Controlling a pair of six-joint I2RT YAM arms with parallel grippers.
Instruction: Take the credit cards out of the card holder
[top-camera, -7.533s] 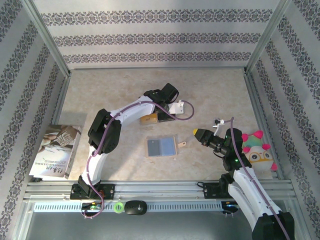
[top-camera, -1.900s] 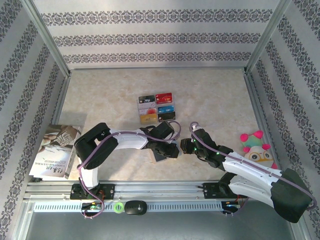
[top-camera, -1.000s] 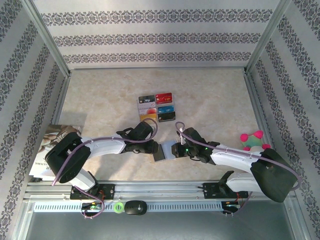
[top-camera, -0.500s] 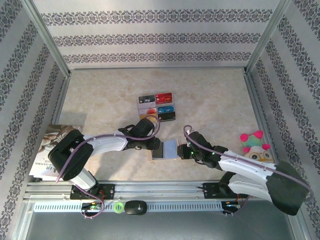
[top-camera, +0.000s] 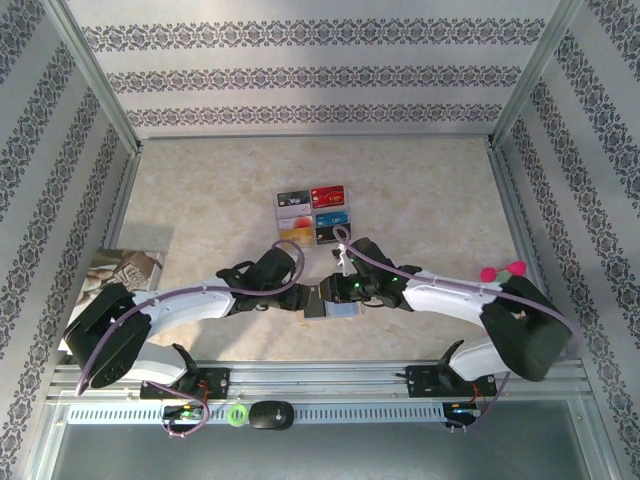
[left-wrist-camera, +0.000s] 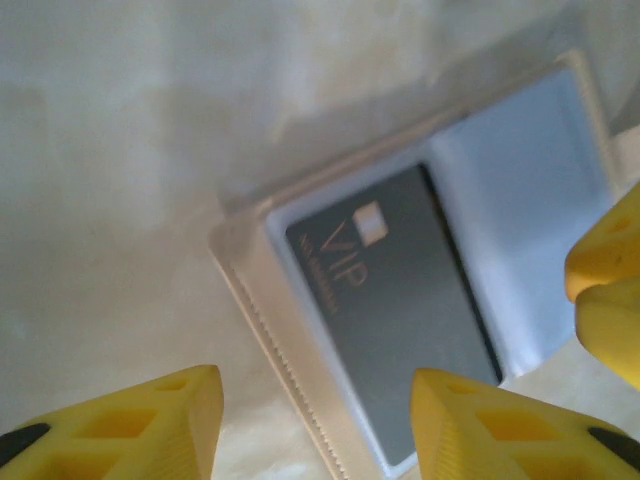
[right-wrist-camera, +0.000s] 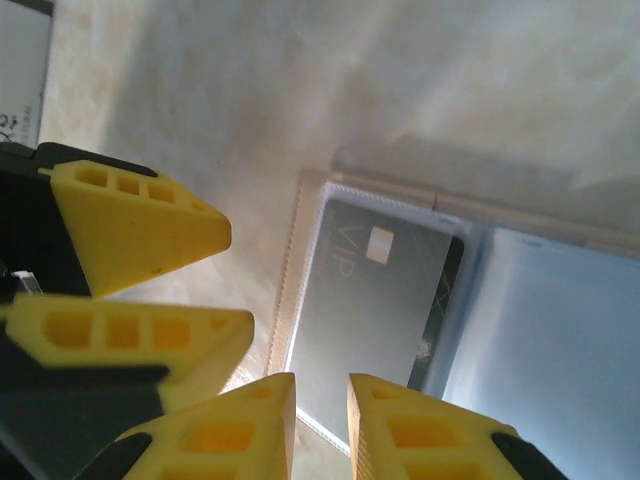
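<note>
The card holder (top-camera: 338, 308) lies open on the table between both grippers, tan rim and grey-blue panels (left-wrist-camera: 520, 210) up. A dark grey VIP credit card (left-wrist-camera: 400, 300) (right-wrist-camera: 380, 300) sits in one panel, partly tucked under the pocket. My left gripper (top-camera: 303, 297) (left-wrist-camera: 315, 425) is open, its yellow fingers (left-wrist-camera: 150, 425) set wide either side of the holder's tan edge. My right gripper (top-camera: 330, 290) (right-wrist-camera: 320, 400) hovers low over the card's near end, jaws a narrow gap apart, nothing between them. The right gripper's fingertips (left-wrist-camera: 605, 290) show at the holder's far side.
Several colourful cards (top-camera: 313, 216) lie in a grid just behind the holder. A printed booklet (top-camera: 112, 285) lies at the left wall, a pink-horned plush toy (top-camera: 500, 270) behind the right arm. A black mouse (top-camera: 270, 413) and green roll (top-camera: 237, 413) sit on the front rail.
The left jaws have spread wider beside the holder. The right arm has swung left, over the holder, and its jaws have closed slightly.
</note>
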